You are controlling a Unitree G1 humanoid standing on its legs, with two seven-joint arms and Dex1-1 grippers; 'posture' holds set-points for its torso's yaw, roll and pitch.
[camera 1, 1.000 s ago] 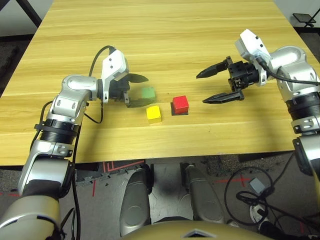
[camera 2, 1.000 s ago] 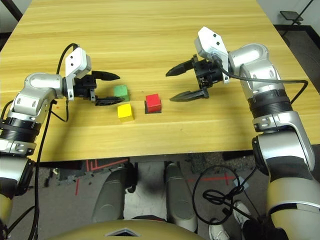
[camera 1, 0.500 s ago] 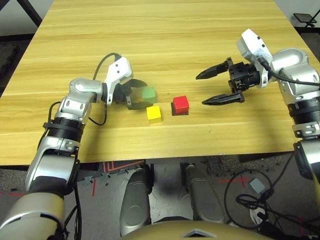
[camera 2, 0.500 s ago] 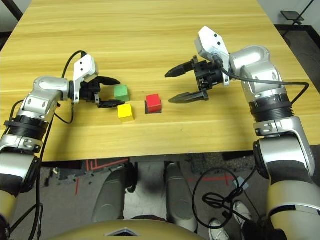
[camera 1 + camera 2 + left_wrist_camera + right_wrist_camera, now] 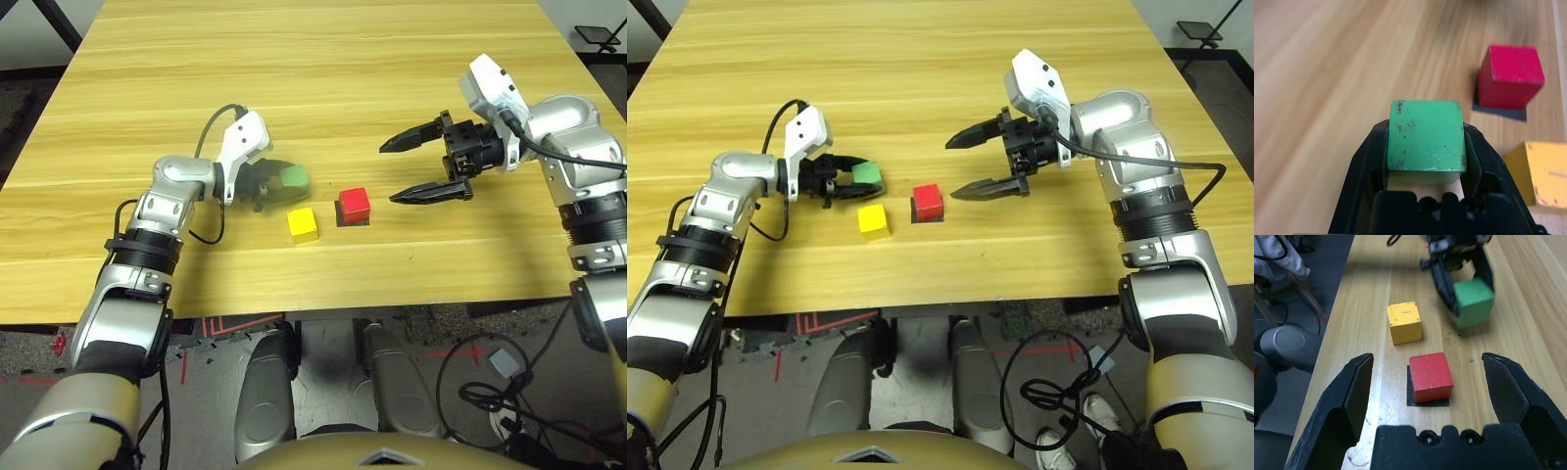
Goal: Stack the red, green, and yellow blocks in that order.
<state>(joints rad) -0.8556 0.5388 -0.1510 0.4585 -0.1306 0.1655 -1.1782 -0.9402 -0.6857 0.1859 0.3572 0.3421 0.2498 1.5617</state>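
Observation:
My left gripper [image 5: 281,179] is shut on the pale green block [image 5: 293,179], whose sides sit between both black fingers [image 5: 1365,161] in the left wrist view [image 5: 1425,134]. Whether the block is off the table I cannot tell. The red block [image 5: 354,204] rests on a flat black patch [image 5: 1427,395] near the table's middle. The yellow block [image 5: 302,222] lies just left of it, nearer the front edge. My right gripper [image 5: 413,168] hangs open to the right of the red block, holding nothing. Its wrist view has the red block [image 5: 1430,376] between its spread fingers.
The wooden table [image 5: 323,69] stretches far behind the blocks. Its front edge [image 5: 353,299] runs close below the yellow block. Cables lie on the floor [image 5: 500,377] under the right arm.
My left gripper slid right, closing around the green block. The right gripper drifted slightly left and stays open. Red and yellow blocks have not moved.

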